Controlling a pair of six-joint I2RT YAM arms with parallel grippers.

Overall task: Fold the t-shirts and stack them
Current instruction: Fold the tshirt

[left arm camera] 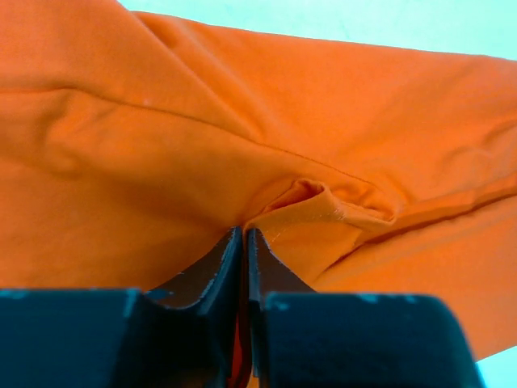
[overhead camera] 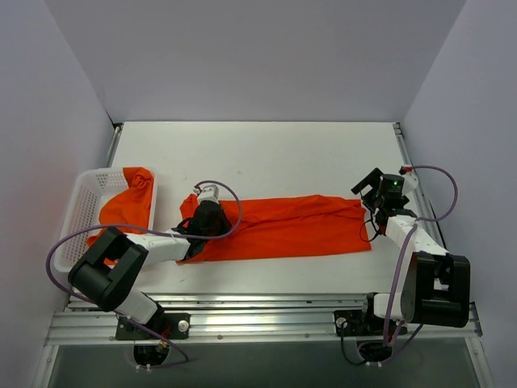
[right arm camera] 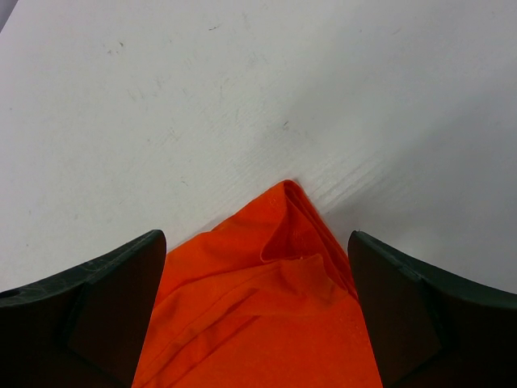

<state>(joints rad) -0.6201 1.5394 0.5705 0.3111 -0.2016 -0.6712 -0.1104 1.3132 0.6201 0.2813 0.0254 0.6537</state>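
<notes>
Left gripper [left arm camera: 245, 236] pinches t-shirt [overhead camera: 291, 228]; basket [overhead camera: 87, 187] beside.

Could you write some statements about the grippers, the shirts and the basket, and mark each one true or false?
1. The left gripper is shut on the spread t-shirt. True.
2. The right gripper grips that shirt too. False: its jaws stand open around the shirt's corner.
3. The basket stands left of the spread t-shirt. True.
4. The basket is empty. False: a second t-shirt lies in it.
</notes>
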